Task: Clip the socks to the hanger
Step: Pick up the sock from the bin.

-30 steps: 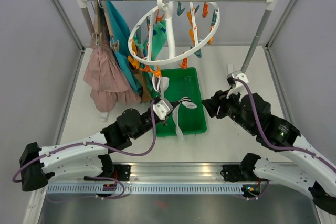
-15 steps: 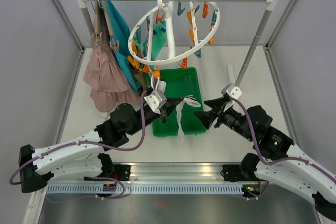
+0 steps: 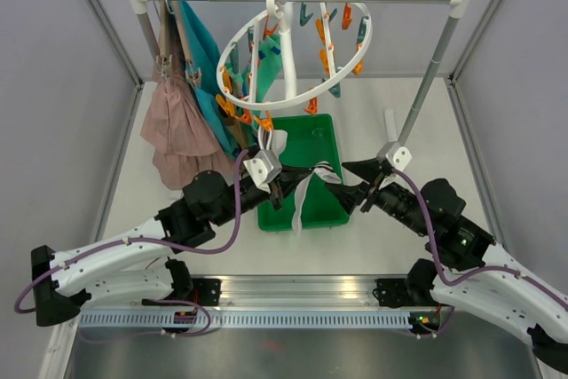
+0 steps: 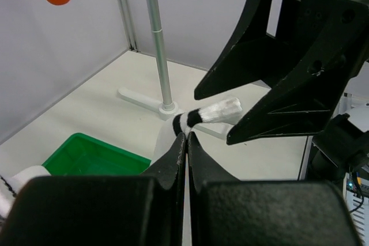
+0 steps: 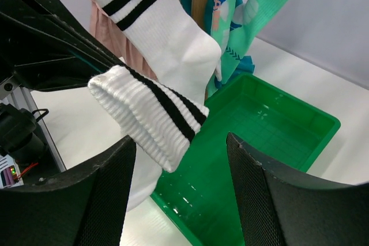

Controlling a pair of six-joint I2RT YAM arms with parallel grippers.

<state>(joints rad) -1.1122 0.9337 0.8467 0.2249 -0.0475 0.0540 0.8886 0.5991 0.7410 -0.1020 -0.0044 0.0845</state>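
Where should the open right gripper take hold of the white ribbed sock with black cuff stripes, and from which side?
Probably the free cuff end of the white ribbed sock, at its black stripes. The left gripper pinches the sock just behind them, so the cuff juts toward the right gripper. Come head-on from the right, one finger each side.

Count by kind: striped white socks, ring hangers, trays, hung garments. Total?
Striped white socks: 2 (hanging sock, held sock in left gripper)
Hanger: 1
Tray: 1
Garments: 3 (teal garment, pink garment, mint-green printed garment)
Total: 7
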